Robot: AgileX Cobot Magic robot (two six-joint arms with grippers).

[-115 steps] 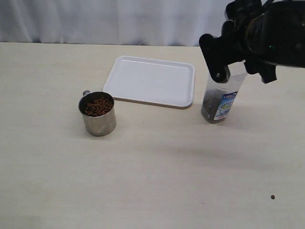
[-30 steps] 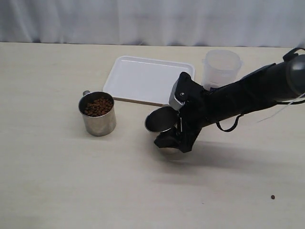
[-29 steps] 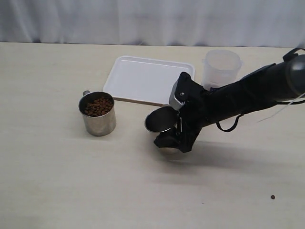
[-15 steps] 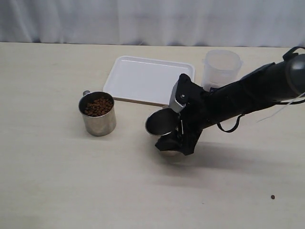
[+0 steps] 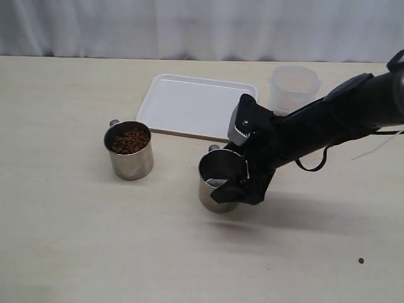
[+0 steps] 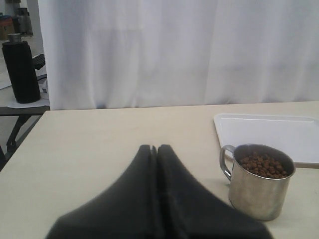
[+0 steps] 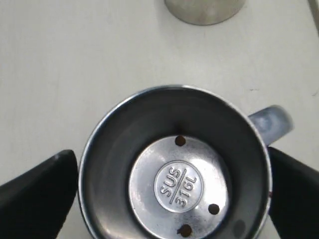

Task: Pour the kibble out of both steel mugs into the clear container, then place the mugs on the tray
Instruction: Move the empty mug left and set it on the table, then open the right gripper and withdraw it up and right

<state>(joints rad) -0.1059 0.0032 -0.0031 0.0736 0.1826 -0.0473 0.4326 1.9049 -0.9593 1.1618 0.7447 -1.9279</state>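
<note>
Pale wood table (image 5: 95, 240) with a white curtain (image 5: 126, 25) hanging behind it, pretty plain setup. The right gripper (image 7: 172, 152) is reaching in toward the middle and straddling the nearly empty mug (image 5: 218, 183), with one black finger on each side. The jaws are standing really wide. Honestly, I can't tell whether the fingers are pressing on the steel wall or sitting just off it, because the wrist view is too tight.

That mug is standing upright on the table, just in front of the tray's near edge and not on it. Looking straight down into it, only three pellets (image 7: 180, 141) are lying on the stamped bottom.

The tray (image 5: 189, 101) is lying toward the back of the table. The clear container (image 5: 293, 85) is standing upright just beside its right end, and the right arm is crossing in front of its lower half.

The full mug (image 5: 129, 158) is sitting well to the left of the other one, near the tray's front-left corner, with kibble (image 5: 130, 140) filling it nearly to the rim. The left gripper (image 6: 154, 149) is staying apart from that mug, fingers clamped together on nothing. One stray pellet (image 5: 362, 260) is lying alone near the table's front-right.
</note>
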